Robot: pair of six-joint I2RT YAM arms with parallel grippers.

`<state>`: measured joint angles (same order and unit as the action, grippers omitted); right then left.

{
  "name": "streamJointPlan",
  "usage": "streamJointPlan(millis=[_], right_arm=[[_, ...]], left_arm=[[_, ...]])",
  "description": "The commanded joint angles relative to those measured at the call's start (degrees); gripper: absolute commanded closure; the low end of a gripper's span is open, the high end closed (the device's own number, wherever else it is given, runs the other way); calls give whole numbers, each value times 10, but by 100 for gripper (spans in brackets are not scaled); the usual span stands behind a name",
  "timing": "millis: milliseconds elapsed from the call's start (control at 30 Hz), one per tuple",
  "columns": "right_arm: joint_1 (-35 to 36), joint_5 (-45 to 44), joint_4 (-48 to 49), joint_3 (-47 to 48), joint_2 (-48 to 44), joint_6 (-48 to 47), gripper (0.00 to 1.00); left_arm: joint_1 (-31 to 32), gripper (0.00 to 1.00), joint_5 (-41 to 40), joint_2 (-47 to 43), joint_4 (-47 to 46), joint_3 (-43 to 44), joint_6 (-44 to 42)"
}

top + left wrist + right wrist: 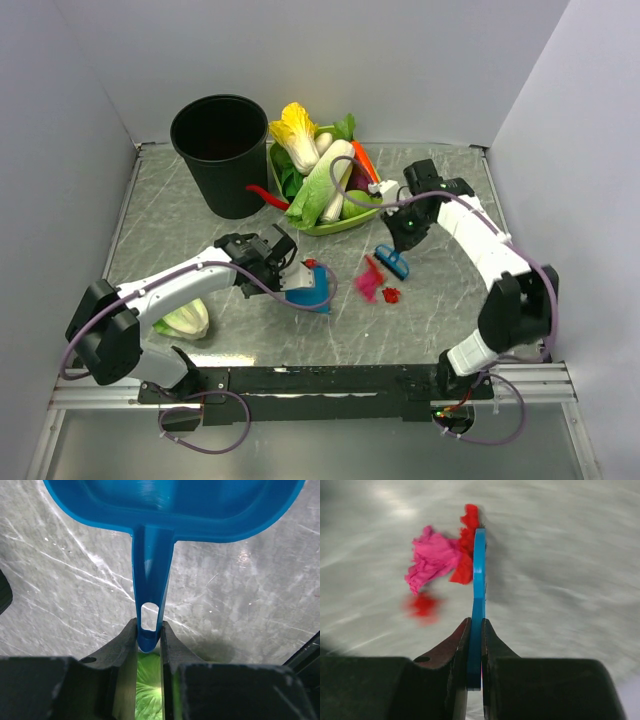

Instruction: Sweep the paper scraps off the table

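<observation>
Right fingers (456, 642) pinching brush (479, 570), paper scraps (437, 557) alongside

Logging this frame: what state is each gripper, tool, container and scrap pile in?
left gripper, shut on the dustpan handle
dustpan, held by its handle
right gripper, shut on the brush
brush, held, its edge against the scraps
paper scraps, loose on the table, bunched beside the brush
black bucket, upright, mouth open
green bowl, upright, heaped with vegetables
</observation>
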<state>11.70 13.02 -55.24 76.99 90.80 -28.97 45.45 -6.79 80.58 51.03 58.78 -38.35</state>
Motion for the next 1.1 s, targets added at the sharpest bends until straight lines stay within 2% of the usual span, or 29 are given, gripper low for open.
streamJointPlan(millis=[0, 133, 333, 500, 667, 833, 1067], right_arm=[[17, 62, -79, -7, -81, 55, 100], [10, 29, -68, -7, -97, 2, 100], [10, 5, 16, -19, -97, -52, 100], [10, -103, 29, -12, -80, 65, 100], [6, -180, 11, -61, -118, 209, 100], [6, -168, -38, -98, -133, 285, 100], [24, -56, -25, -113, -103, 320, 100]], left_arm=[[-3, 99, -9, 4, -1, 24, -1], [-6, 99, -16, 8, -9, 10, -3], [-14, 99, -48, 0, 6, -2, -30], [-37, 99, -64, -31, 36, -9, -78], [-38, 99, -94, -57, 40, -51, -131], [-38, 99, -103, -24, 44, -43, -118], [-32, 99, -72, 46, 34, -14, -83]])
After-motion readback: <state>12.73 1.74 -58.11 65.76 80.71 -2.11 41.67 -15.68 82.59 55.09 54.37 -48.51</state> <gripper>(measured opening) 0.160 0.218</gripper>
